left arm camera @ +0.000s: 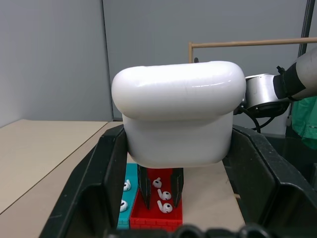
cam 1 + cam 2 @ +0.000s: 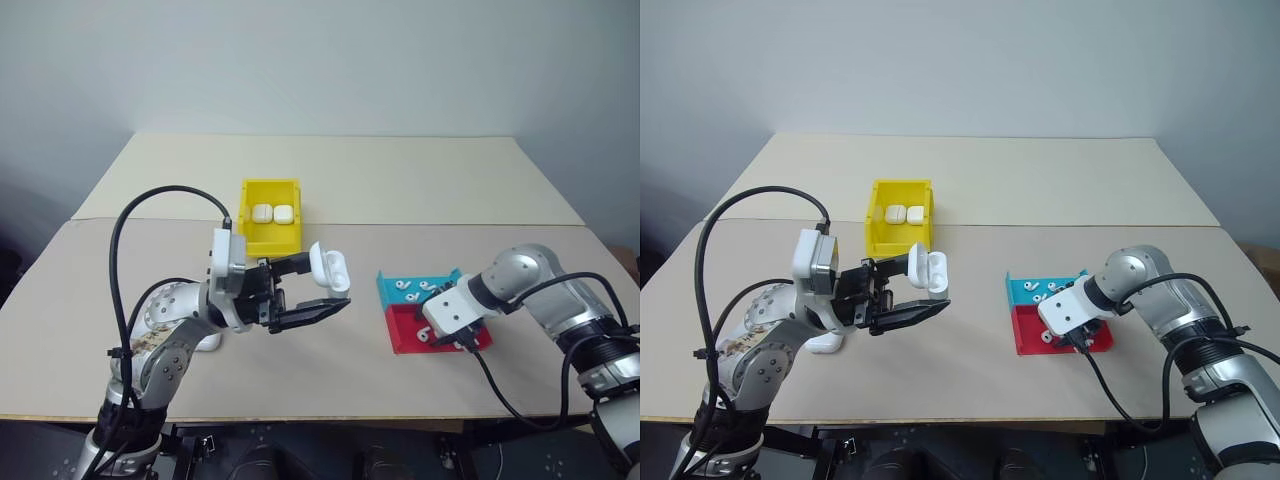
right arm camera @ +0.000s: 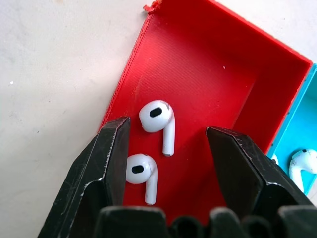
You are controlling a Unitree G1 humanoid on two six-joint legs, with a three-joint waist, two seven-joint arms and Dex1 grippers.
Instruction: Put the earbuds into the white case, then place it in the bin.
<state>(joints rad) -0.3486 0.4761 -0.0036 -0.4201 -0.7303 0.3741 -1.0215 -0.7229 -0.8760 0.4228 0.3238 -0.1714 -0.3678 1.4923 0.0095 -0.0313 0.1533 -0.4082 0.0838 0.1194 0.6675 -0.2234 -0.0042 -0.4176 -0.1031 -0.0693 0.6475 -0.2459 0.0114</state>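
My left gripper [image 2: 325, 285] is shut on the white case [image 2: 331, 268] and holds it above the table with its lid flipped open. In the left wrist view the case [image 1: 178, 119] sits between the two black fingers. Over the red tray [image 2: 405, 338] my right gripper [image 3: 166, 134] points down, open, with two earbuds [image 3: 157, 116] lying loose in the tray between its fingers. More earbuds lie in the teal tray [image 2: 392, 293]. The yellow bin [image 2: 246, 215] stands at mid-table behind the left gripper, with two closed white cases [image 2: 273, 213] inside.
The teal tray sits right behind the red tray at the table's right. A small white object [image 2: 207, 342] lies on the table under my left arm. A seam [image 2: 450, 225] crosses the tabletop behind the bin.
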